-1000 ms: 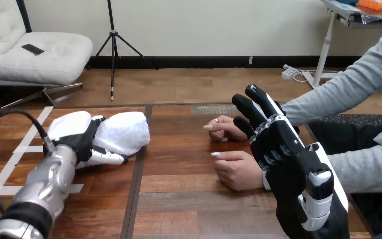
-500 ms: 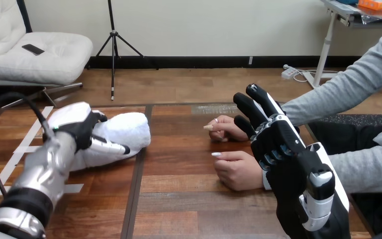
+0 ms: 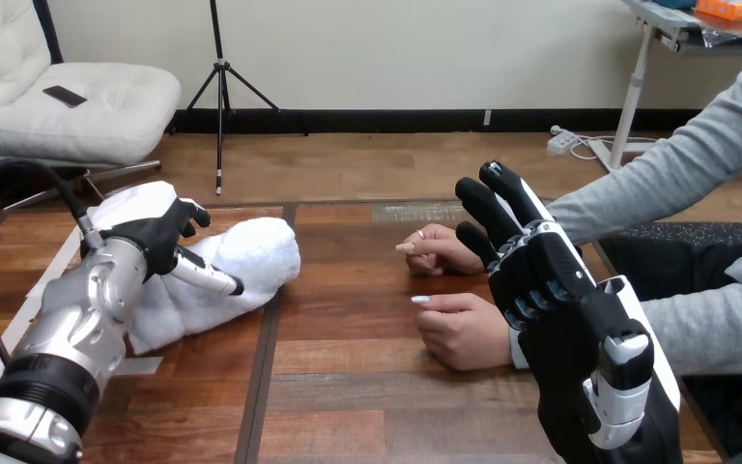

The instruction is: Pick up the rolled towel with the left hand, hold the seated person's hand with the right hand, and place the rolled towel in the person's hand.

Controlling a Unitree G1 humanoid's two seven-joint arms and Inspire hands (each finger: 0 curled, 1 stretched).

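Grasping rolled towel (image 3: 253,257) with left hand (image 3: 157,241)

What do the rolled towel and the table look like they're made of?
The rolled towel looks like soft white terry cloth: fuzzy, matte, nubbly pile. The table looks like reddish-brown wood planks with a light sheen, showing grain and seams; possibly veneer or laminate.

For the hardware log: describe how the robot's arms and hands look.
Left arm: silver, rounded forearm with a black band near the elbow. Left hand: black, with a white shell on its back and a black-and-white thumb. Right hand: black, white shells along its back, black fingers edged white.
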